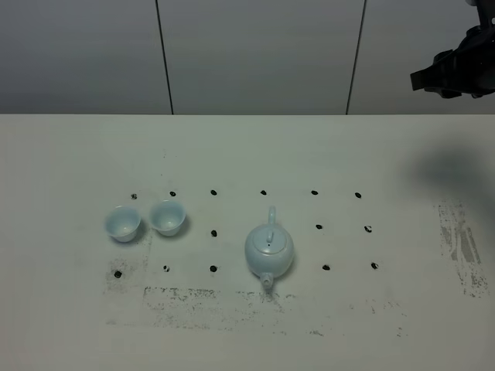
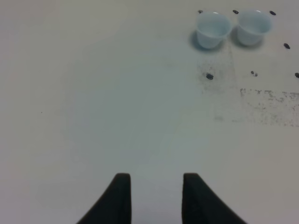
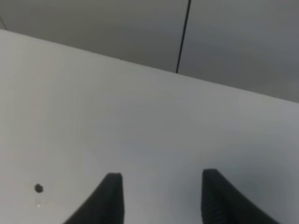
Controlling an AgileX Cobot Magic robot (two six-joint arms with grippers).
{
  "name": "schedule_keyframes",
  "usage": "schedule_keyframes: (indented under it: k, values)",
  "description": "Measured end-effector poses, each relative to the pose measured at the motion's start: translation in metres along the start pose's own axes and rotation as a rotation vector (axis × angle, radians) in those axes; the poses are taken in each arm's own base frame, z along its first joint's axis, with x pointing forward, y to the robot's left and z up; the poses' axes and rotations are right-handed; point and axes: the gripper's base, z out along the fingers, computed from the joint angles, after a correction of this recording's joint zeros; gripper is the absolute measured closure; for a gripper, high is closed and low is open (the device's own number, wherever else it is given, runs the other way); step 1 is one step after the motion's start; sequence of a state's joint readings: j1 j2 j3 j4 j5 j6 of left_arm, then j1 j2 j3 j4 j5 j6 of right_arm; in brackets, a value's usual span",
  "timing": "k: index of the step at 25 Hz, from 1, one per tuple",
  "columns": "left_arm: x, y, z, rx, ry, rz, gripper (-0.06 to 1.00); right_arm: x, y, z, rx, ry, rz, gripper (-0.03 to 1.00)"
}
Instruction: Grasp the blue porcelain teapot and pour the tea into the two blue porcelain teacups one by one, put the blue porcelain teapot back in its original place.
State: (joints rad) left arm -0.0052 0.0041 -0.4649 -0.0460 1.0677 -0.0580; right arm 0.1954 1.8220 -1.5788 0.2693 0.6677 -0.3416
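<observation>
My teapot (image 1: 269, 251) is round, pale blue-white, knobbed lid on; it stands upright on the surface (image 1: 69, 154) among black dots (image 1: 214, 233), two matching cups (image 1: 123, 223) (image 1: 168, 217) to its left; my right gripper (image 3: 161, 196), open and empty, hangs well apart from it, far right; my left gripper (image 2: 156, 196), fingers apart, holds nothing; only the high view shows the teapot; the left wrist view catches just the cups.
</observation>
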Motion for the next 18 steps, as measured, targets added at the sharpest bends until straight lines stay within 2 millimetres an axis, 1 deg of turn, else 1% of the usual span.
schedule_keyframes:
  k: [2,3,5,9,11,14,15,18]
  values:
    - [0.000,0.000,0.000,0.000,0.000,0.000,0.65,-0.001,0.008,0.001,-0.023,0.000,-0.016,0.60]
    - [0.000,0.000,0.000,0.000,0.000,0.000,0.65,-0.001,0.017,0.002,-0.036,0.005,-0.048,0.60]
    - [0.000,0.000,0.000,0.000,0.000,0.000,0.65,-0.001,0.038,0.004,-0.069,0.017,-0.112,0.60]
    - [0.000,0.000,0.000,0.000,0.000,0.000,0.65,0.003,0.094,0.015,-0.149,0.034,-0.238,0.60]
    - [0.000,0.000,0.000,0.000,0.000,-0.001,0.65,0.009,0.122,0.025,-0.183,0.051,-0.292,0.60]
    - [0.000,0.000,0.000,0.000,0.000,-0.002,0.65,0.023,0.154,0.046,-0.202,0.088,-0.357,0.60]
    - [0.000,0.000,0.000,0.000,0.000,-0.002,0.65,0.028,0.163,0.053,-0.203,0.104,-0.377,0.60]
    - [0.000,0.000,0.000,0.000,0.000,-0.002,0.65,0.043,0.177,0.072,-0.207,0.162,-0.385,0.60]
